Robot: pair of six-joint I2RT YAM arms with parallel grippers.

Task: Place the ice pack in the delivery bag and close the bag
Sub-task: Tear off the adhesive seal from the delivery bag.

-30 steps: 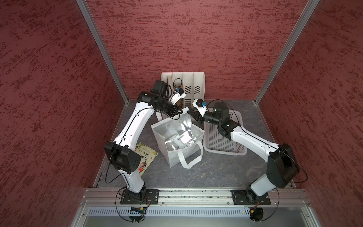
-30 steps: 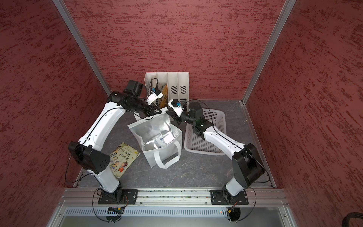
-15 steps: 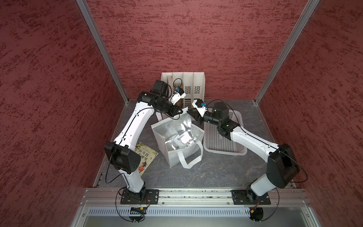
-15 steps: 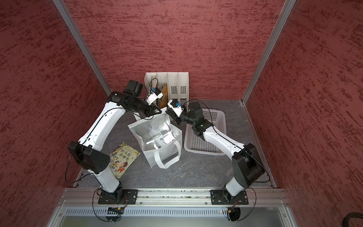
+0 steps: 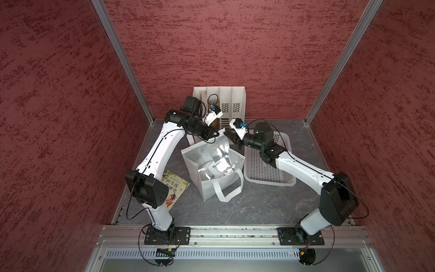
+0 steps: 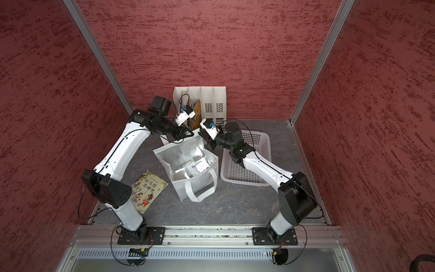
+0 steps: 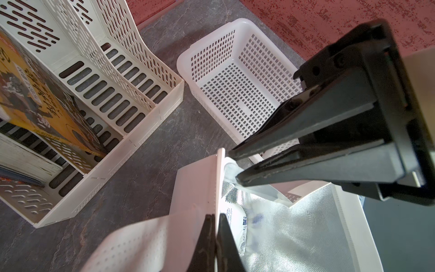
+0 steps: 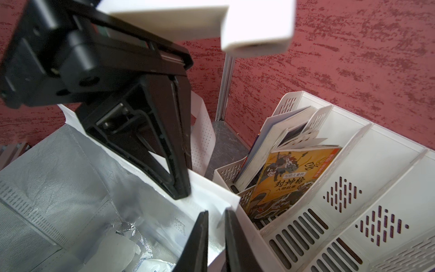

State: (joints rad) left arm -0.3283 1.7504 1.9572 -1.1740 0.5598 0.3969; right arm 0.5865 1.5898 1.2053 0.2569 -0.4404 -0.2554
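Observation:
The delivery bag (image 5: 217, 188) stands upright mid-table, its silver lining showing in both top views (image 6: 188, 150). The ice pack (image 5: 213, 170), a white pouch with blue print, lies on the bag's floor (image 6: 192, 170) and also shows in the wrist views (image 7: 235, 219) (image 8: 115, 252). My left gripper (image 7: 215, 215) is shut on the edge of the bag's white flap at the far rim (image 5: 215, 134). My right gripper (image 8: 215, 213) is beside it at the flap's far corner (image 5: 226, 136). Its jaws stand a narrow gap apart with the flap's fabric between them.
A white perforated basket (image 5: 268, 169) sits right of the bag, under my right arm. A white slotted file rack (image 5: 233, 101) holding books stands against the back wall just behind both grippers. A picture book (image 5: 175, 188) lies flat left of the bag, by my left arm.

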